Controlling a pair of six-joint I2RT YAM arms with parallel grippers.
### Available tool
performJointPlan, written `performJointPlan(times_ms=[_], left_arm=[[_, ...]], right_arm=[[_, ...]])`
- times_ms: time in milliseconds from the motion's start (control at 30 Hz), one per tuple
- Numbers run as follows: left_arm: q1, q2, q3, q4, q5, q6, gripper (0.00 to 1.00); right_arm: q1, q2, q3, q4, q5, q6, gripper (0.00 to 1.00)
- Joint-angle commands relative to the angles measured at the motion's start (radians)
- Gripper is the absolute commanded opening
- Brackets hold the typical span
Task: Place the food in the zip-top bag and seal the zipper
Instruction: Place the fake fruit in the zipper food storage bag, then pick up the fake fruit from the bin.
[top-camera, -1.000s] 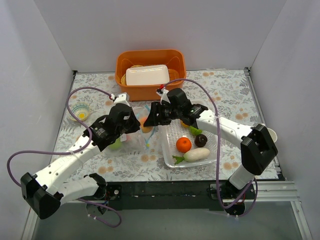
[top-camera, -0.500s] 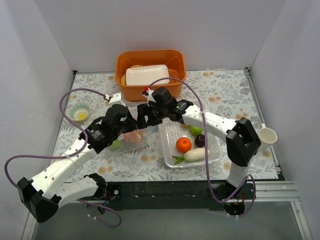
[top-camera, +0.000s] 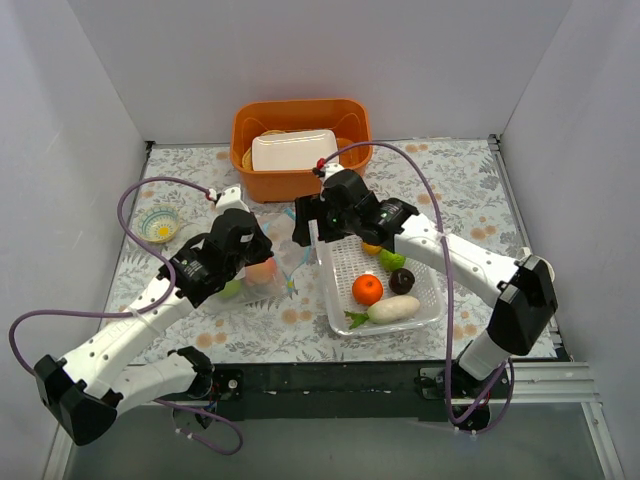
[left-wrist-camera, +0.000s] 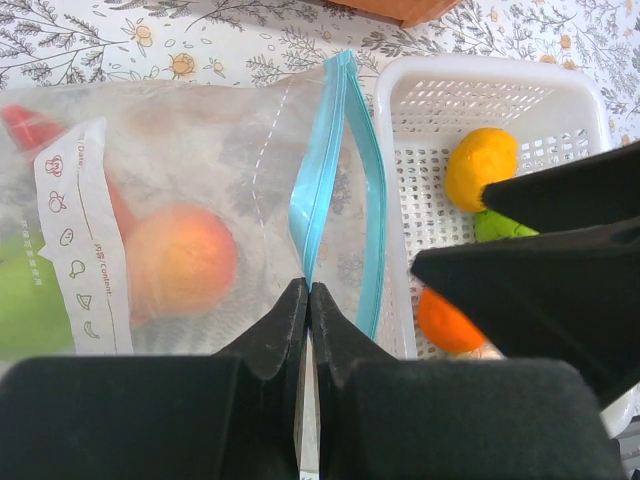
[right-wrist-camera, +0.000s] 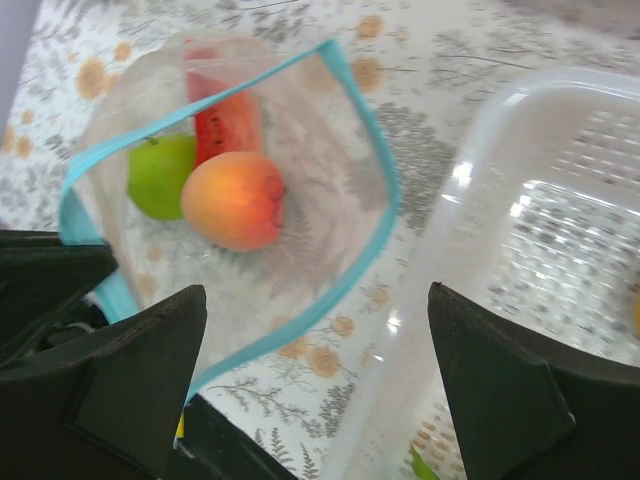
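Observation:
The clear zip-top bag (top-camera: 255, 280) lies left of the white mesh basket. My left gripper (left-wrist-camera: 308, 292) is shut on the bag's blue-teal zipper (left-wrist-camera: 320, 180) and holds the mouth open; it also shows in the top view (top-camera: 268, 256). In the bag are a peach (right-wrist-camera: 235, 198), a green apple (right-wrist-camera: 160, 175) and a watermelon slice (right-wrist-camera: 225, 120). My right gripper (right-wrist-camera: 315, 340) is open and empty above the bag's mouth (top-camera: 303, 225). The basket holds an orange (top-camera: 367, 289), a dark purple fruit (top-camera: 402, 280), a white radish (top-camera: 393, 308), a green vegetable (top-camera: 390, 260) and a yellow mango (left-wrist-camera: 482, 165).
The white mesh basket (top-camera: 428, 300) stands right of the bag. An orange tub (top-camera: 300, 135) with a white container stands at the back. A small patterned bowl (top-camera: 160, 225) sits at the left and a white cup (top-camera: 540, 268) at the right edge.
My right gripper reached left over the bag's mouth, then drew back to the right. The peach now lies inside the bag. My left gripper kept its hold on the zipper.

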Motion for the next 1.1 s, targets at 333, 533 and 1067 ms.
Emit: performJointPlan(times_ms=[333,533,1067], left_arm=[[0.0,0.027,-0.004,0.018,0.036,0.0,0.0],[0.0,0.031,-0.001,0.02,0.044,-0.002,0.0],[0.0,0.07,0.043,0.018,0.064,0.027,0.0]], right_arm=[[-0.052,-0.158,-0.199,-0.126,0.263,0.045,0.98],[-0.078,-0.222,-0.342,-0.149,0.181,0.062,0.98],[-0.219,-0.223,-0.337,-0.091,0.239,-0.029,0.98]])
